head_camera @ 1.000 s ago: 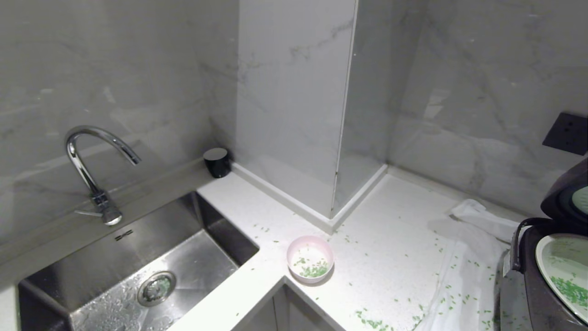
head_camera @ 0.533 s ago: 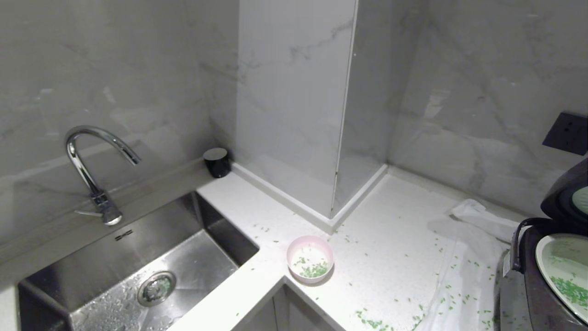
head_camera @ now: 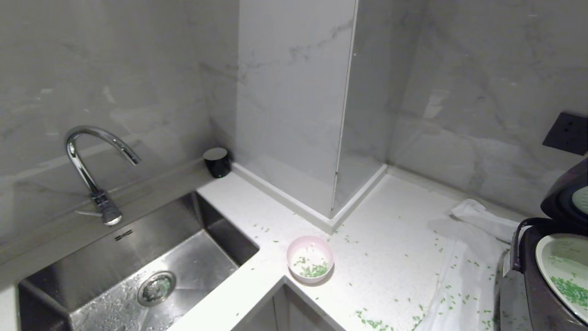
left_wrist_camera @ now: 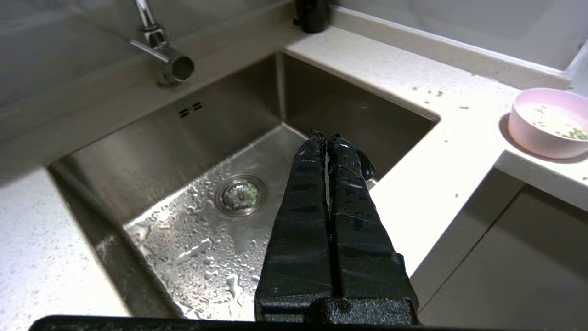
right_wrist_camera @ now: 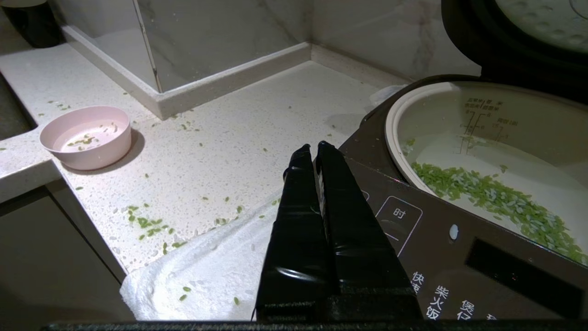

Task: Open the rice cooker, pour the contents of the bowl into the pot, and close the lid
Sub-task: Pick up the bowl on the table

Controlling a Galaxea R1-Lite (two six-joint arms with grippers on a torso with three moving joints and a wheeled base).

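- The lid [right_wrist_camera: 514,41] stands raised behind the open pot [right_wrist_camera: 487,151], so what is left, I'd judge, is to swing it down; the right gripper [right_wrist_camera: 312,147] is the nearer one for that.
- The right gripper's fingers are pressed together and hold nothing. The rice cooker [right_wrist_camera: 441,239] sits just beside them, its front panel right under the fingertips' far side, and the lid rises beyond and above the pot, away from the tips.
- The lid's hinge edge runs across the back of the cooker, so the push would have to come from above and behind the pot's rim.
- Green grains [right_wrist_camera: 496,197] lie in the pot; more are scattered over the counter [right_wrist_camera: 257,133] and on the white cloth [right_wrist_camera: 216,271] below the fingers.
- The bowl [right_wrist_camera: 86,136] stands upright on the counter, well apart from the right fingers, with a few grains left inside.
- The left gripper [left_wrist_camera: 327,138] hangs over the sink [left_wrist_camera: 193,138], fingers shut and empty; the bowl lies off to one side of it, past the sink's edge.
- Hidden: the lid's top and its button are out of sight, only part of its underside shows, and from the head camera the cooker is cut off at the frame's edge, with neither arm in view.
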